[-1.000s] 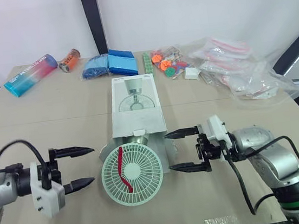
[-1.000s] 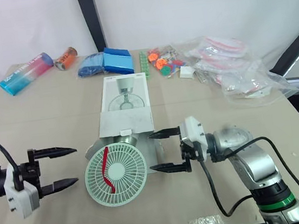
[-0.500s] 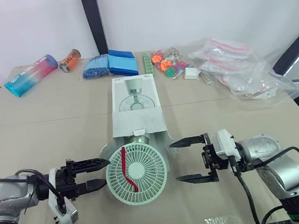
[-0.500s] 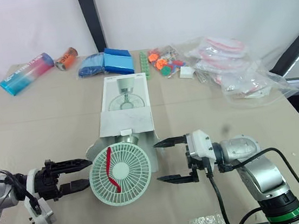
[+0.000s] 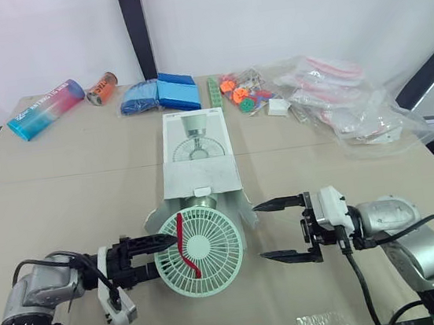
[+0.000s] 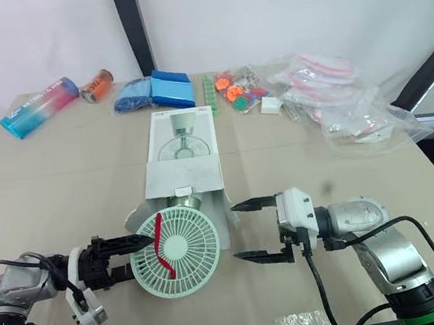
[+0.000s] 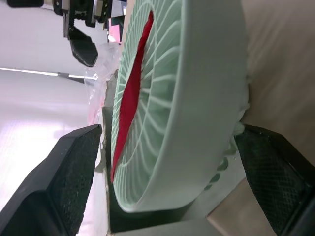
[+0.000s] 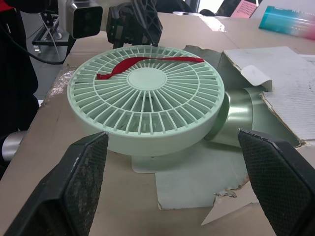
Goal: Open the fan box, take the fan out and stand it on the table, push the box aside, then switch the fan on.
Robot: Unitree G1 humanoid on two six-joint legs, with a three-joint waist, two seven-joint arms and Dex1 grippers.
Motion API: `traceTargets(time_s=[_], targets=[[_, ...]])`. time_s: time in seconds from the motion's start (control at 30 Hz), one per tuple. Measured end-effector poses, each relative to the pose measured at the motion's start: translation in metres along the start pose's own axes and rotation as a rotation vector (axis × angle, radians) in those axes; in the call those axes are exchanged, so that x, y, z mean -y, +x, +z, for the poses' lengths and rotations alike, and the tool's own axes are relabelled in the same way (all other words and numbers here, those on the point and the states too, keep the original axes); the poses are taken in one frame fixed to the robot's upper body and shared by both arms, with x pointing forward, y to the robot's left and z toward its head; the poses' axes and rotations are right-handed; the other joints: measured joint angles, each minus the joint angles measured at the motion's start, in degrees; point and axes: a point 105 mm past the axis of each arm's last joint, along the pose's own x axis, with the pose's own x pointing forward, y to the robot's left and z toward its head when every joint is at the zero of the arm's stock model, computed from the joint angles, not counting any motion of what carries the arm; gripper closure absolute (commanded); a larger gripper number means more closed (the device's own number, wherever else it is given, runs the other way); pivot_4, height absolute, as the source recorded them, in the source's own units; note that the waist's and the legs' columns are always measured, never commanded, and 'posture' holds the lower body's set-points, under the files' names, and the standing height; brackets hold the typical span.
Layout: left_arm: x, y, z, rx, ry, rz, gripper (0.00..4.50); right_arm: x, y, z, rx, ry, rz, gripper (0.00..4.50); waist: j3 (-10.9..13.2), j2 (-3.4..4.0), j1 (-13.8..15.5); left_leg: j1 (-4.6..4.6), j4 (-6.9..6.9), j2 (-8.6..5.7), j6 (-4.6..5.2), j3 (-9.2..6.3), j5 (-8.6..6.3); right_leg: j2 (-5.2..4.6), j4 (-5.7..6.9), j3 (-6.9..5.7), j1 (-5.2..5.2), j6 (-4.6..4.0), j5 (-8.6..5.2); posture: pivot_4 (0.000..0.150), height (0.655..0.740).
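Lying grille-up on the desk (image 5: 70,188), the fan (image 5: 206,256) is resting at the near, open end of the box (image 5: 200,172). The right wrist view is showing its neck running back under the box's torn flap; the head views are showing little of that neck behind the fan's head. The left wrist view is showing the fan's rim sitting between the left jaws, which are spread wide; contact cannot be made out. The right jaws are hanging wide open just right of the fan, touching nothing.
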Motion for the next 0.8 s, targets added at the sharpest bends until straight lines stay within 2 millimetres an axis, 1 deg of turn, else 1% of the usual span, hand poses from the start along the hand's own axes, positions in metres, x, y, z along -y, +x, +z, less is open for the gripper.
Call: traceTargets(time_s=[0.07, 0.1, 0.2, 0.23, 0.3, 0.33, 0.37, 0.4, 0.43, 0.47, 0.53, 0.6, 0.77, 0.8], targets=[[0.0, 0.004, 0.001, 0.007, 0.008, 0.011, 0.0, 0.001, -0.001, 0.001, -0.008, -0.007, 0.002, 0.24, 0.0, 0.0, 0.02, 0.0, 0.01, -0.03, 0.0, 0.0, 0.0, -0.01, 0.01, 0.04, 0.0, 0.04, 0.03, 0.15, 0.74], [0.003, 0.009, 0.003, 0.013, 0.013, 0.015, 0.0, 0.005, -0.002, 0.004, -0.018, -0.026, 0.001, 0.24, -0.02, -0.03, 0.01, 0.01, 0.02, -0.03, 0.0, 0.01, 0.0, 0.0, 0.01, 0.05, 0.01, 0.03, 0.08, 0.15, 0.74], [0.005, 0.01, 0.003, 0.01, 0.018, 0.008, 0.0, 0.006, -0.004, 0.004, -0.029, -0.029, 0.001, 0.24, -0.03, -0.04, 0.01, 0.01, 0.02, -0.02, 0.0, 0.0, 0.0, 0.0, 0.02, 0.04, 0.01, 0.02, 0.11, 0.15, 0.74], [0.006, 0.011, 0.003, 0.011, 0.02, 0.011, 0.42, 0.006, -0.004, 0.004, -0.03, -0.028, 0.001, 0.0, -0.03, -0.04, 0.01, 0.01, 0.02, -0.03, 0.0, 0.0, 0.0, 0.0, 0.03, 0.05, 0.01, 0.03, 0.12, 0.15, 0.74], [0.006, 0.012, 0.003, 0.013, 0.024, 0.01, 0.64, 0.007, -0.004, 0.004, -0.032, -0.027, 0.0, 0.0, -0.03, -0.05, 0.01, 0.01, 0.02, -0.03, 0.0, 0.0, 0.0, 0.0, 0.03, 0.05, 0.01, 0.03, 0.13, 0.15, 0.74], [0.007, 0.012, 0.003, 0.015, 0.027, 0.011, 1.09, 0.007, -0.004, 0.004, -0.033, -0.029, 0.0, 0.0, -0.03, -0.05, 0.01, 0.01, 0.03, -0.02, 0.0, 0.0, 0.0, 0.0, 0.03, 0.05, 0.01, 0.02, 0.14, 0.15, 0.74], [0.007, 0.013, 0.004, 0.017, 0.031, 0.009, 1.25, 0.007, -0.004, 0.004, -0.035, -0.029, 0.0, 0.0, -0.03, -0.05, 0.01, 0.01, 0.03, -0.02, 0.0, 0.0, 0.0, 0.0, 0.03, 0.05, 0.01, 0.02, 0.14, 0.15, 0.74], [0.007, 0.014, 0.004, 0.019, 0.034, 0.01, 1.54, 0.007, -0.004, 0.004, -0.036, -0.03, 0.001, 0.0, -0.03, -0.05, 0.02, 0.02, 0.03, -0.02, 0.0, 0.0, 0.0, 0.0, 0.03, 0.05, 0.01, 0.02, 0.14, 0.15, 0.74], [0.006, 0.014, 0.004, 0.022, 0.039, 0.025, 1.99, 0.007, -0.005, 0.004, -0.039, -0.032, 0.0, 0.0, -0.03, -0.05, 0.02, 0.02, 0.03, -0.02, 0.0, 0.01, 0.0, 0.0, 0.04, 0.05, 0.01, 0.02, 0.14, 0.15, 0.74], [0.005, 0.014, 0.005, 0.024, 0.041, 0.028, 2.12, 0.007, -0.005, 0.005, -0.039, -0.032, 0.0, 0.0, -0.04, -0.05, 0.02, 0.02, 0.03, -0.02, 0.0, 0.01, 0.0, -0.01, 0.04, 0.05, 0.01, 0.02, 0.14, 0.15, 0.74], [0.005, 0.014, 0.005, 0.026, 0.046, 0.035, 2.53, 0.008, -0.005, 0.005, -0.04, -0.034, -0.001, 0.0, -0.05, -0.07, 0.02, 0.03, 0.03, -0.02, 0.0, 0.01, 0.0, -0.01, 0.05, 0.05, 0.02, 0.02, 0.14, 0.15, 0.74], [0.001, 0.014, 0.005, 0.028, 0.056, 0.064, 2.56, 0.008, -0.005, 0.004, -0.046, -0.036, -0.004, 0.0, -0.11, -0.11, 0.02, 0.05, 0.03, -0.02, 0.0, 0.01, 0.0, -0.02, 0.08, 0.06, 0.02, 0.01, 0.15, 0.15, 0.74], [-0.001, 0.012, 0.003, 0.028, 0.04, 0.078, 2.56, 0.01, -0.004, 0.003, -0.051, -0.043, -0.019, 0.0, -0.14, -0.13, 0.0, 0.1, 0.05, -0.02, 0.0, 0.06, 0.0, -0.01, 0.15, 0.08, 0.02, 0.0, 0.16, 0.15, 0.74], [-0.004, 0.011, 0.002, 0.029, 0.032, 0.082, 2.56, 0.01, -0.004, 0.003, -0.049, -0.044, -0.023, 0.0, -0.15, -0.14, 0.0, 0.09, 0.05, 0.0, 0.0, 0.05, 0.0, -0.01, 0.15, 0.07, 0.02, 0.0, 0.16, 0.15, 0.74]])
